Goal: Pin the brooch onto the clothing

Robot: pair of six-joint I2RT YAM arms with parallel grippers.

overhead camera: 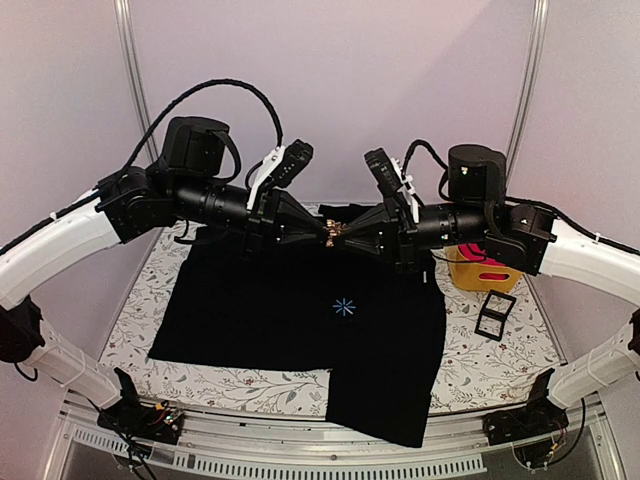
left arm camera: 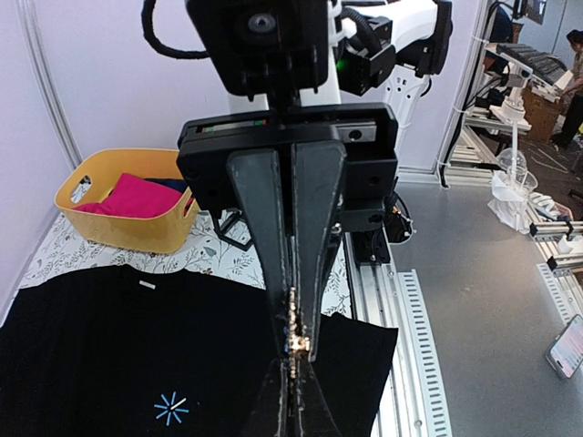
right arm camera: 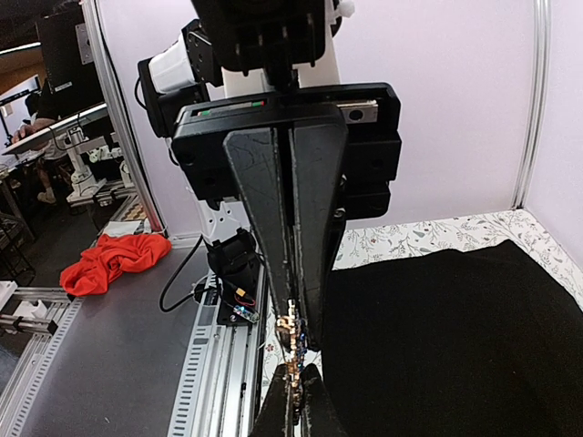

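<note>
From above, the left fingers (overhead camera: 320,236) and right fingers (overhead camera: 345,239) meet tip to tip, both clamped on the brooch (overhead camera: 332,237) over the black shirt (overhead camera: 260,310). The left wrist view has a yellow basket (left arm camera: 123,232) with a pink garment (left arm camera: 137,196) beyond the shirt. Only the right wrist view shows a red cloth (right arm camera: 114,259) lying off the bench (right arm camera: 410,238).

floral table (overhead camera: 480,365), black shirt (overhead camera: 290,310), yellow basket (overhead camera: 480,272), square frame (overhead camera: 494,316)

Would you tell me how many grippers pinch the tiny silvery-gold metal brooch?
2: left gripper and right gripper, tip to tip, both shut on the brooch above the black shirt.
</note>
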